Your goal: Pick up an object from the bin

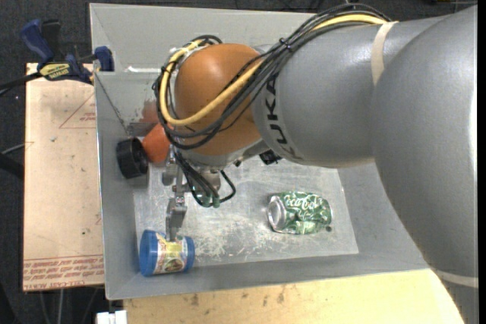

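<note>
My gripper (175, 222) reaches down from under the orange wrist cover at the bin's front left. Its tip ends just above a small jar (164, 253) with a blue cap and a yellow pictured label, which lies on its side near the front wall. I cannot tell whether the tip touches the jar. A black round knob (130, 158) with an orange body (155, 146) behind it lies to the left of the gripper, close to the left wall.
A crushed green drinks can (300, 213) lies on the bin floor to the right of the gripper. A reddish-brown thing (149, 111) shows partly at the back left, beside the orange cover. The arm covers the bin's right and back.
</note>
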Motion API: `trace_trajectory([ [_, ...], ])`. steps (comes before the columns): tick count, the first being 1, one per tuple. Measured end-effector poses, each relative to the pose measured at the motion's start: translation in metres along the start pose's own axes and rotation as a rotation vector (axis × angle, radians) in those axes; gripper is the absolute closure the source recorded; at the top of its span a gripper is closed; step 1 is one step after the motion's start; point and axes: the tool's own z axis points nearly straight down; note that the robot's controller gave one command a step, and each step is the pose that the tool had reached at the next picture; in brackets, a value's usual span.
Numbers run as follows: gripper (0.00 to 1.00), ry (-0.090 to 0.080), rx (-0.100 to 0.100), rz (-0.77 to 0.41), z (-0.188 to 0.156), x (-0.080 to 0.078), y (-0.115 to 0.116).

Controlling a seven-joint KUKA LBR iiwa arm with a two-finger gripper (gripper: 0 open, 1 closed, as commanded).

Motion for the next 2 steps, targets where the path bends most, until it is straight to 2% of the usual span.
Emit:
trace_trajectory([
  [1, 0.0, -0.007, -0.001, 0.003, -0.003, -0.002, -0.001],
  [2, 1.0, -0.015, -0.001, -0.27, 0.044, 0.036, 0.009],
])
